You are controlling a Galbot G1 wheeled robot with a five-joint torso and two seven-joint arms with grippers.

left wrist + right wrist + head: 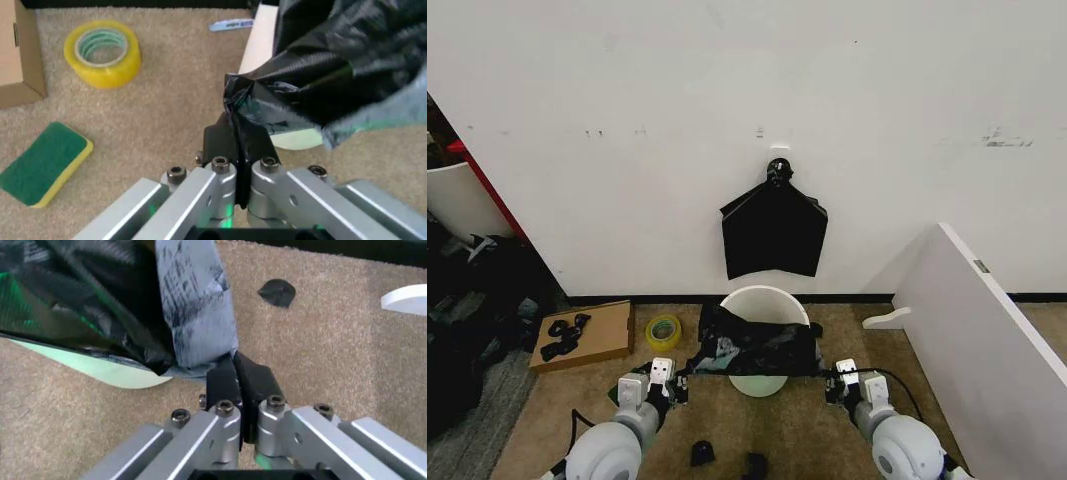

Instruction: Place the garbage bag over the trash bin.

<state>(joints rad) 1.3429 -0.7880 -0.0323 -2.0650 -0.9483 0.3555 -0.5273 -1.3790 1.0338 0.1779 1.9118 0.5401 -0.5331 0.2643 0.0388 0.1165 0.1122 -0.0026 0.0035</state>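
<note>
Low at the front of the head view, both arms reach forward over the carpeted floor, one at each side of the trash bin. Each left pincer finger is pressed flat against the other with a fold of the garbage bag pinched between them; the right pincer is likewise closed tight on the bag's opposite edge. Between the two, the glossy black bag is drawn out in a band whose long axis runs from left to right across the near half of the bin's mouth, draping over the rim there. The bin stands upright by the wall, mouth upward, its far rim bare and its near wall showing pale below the bag.

To the left of the bin lie a yellow tape roll, a green and yellow sponge and a flat cardboard box. A flat black bundle hangs on the wall above the bin
</note>
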